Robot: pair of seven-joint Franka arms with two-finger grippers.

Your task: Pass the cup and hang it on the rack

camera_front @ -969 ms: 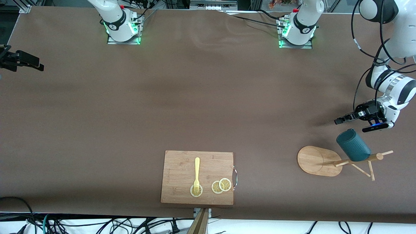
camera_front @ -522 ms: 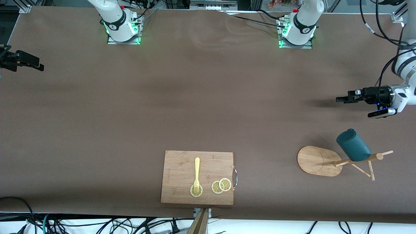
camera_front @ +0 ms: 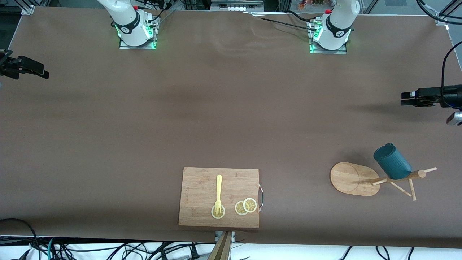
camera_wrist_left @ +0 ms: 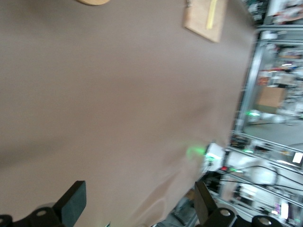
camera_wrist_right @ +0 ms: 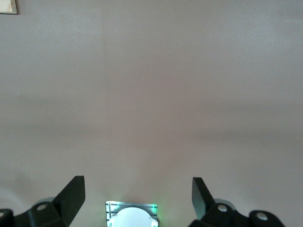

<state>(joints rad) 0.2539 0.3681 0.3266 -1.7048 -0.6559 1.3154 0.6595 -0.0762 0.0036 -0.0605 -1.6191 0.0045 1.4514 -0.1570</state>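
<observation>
In the lower middle of the front view, nearest the camera, a rectangular bamboo cutting board (camera_front: 219, 197) lies flat on the brown cloth-covered table (camera_front: 231, 108), with a pale yellow plastic fork (camera_front: 218, 195) and round yellow lemon slices (camera_front: 245, 206) on it. In the lower right of the frame stands the light wooden rack (camera_front: 364, 177), with a flat oval base, a central post and thin dowel pegs. The small dark teal-blue ribbed cup (camera_front: 392, 161) hangs on a peg, its long axis tilted, its mouth toward the upper left of the frame and its base toward the post. At the right edge of the frame, higher up, the left pincer (camera_front: 407, 98) hovers over bare table well apart from the cup, pointing toward the frame's left; its black fingers (camera_wrist_left: 72, 204) stand wide apart and hold nothing. At the left edge, the right pincer (camera_front: 43, 73) waits over the table's edge, also spread wide and empty.
</observation>
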